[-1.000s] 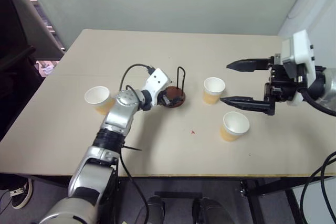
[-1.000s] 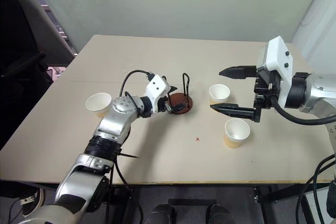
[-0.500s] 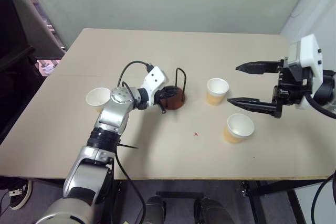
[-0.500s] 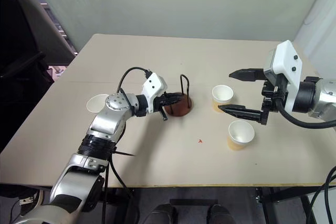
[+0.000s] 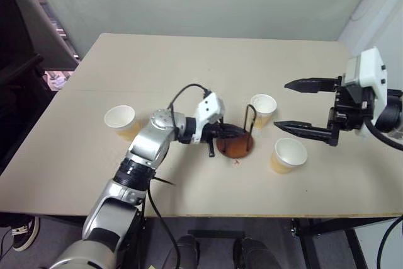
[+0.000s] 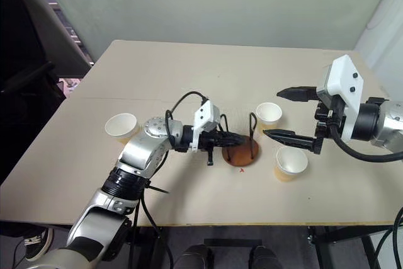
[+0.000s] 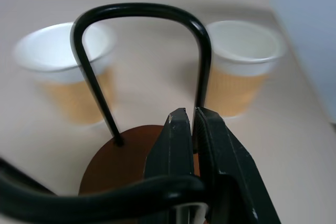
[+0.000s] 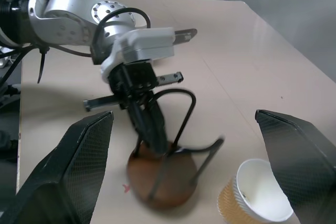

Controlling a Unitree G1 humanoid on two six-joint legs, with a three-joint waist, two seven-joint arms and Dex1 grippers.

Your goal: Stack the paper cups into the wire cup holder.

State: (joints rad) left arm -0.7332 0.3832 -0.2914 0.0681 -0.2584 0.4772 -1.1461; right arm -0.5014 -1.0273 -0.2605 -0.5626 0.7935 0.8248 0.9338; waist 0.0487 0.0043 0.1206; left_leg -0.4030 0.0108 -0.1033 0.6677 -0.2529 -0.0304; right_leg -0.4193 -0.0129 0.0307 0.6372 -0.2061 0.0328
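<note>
Beige table (image 5: 189,61): one cup (image 5: 121,120) behind left gripper (image 5: 242,133), pinched on the cup holder (image 5: 235,145), two cups (image 5: 262,108) (image 5: 289,155) just beyond it near spread, empty right gripper (image 5: 297,105); none stacked, all three remain.

Our silver left arm (image 5: 146,149) carries a black cable; each white-cased hand (image 5: 308,105) ends in black fingers (image 7: 181,145).

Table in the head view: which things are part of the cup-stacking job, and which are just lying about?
Part of the job:
- wire cup holder, gripped by the shut left pincer
- three paper cups, all outside the holder
- open right pincer

Lying about:
- small red mark on the table
</note>
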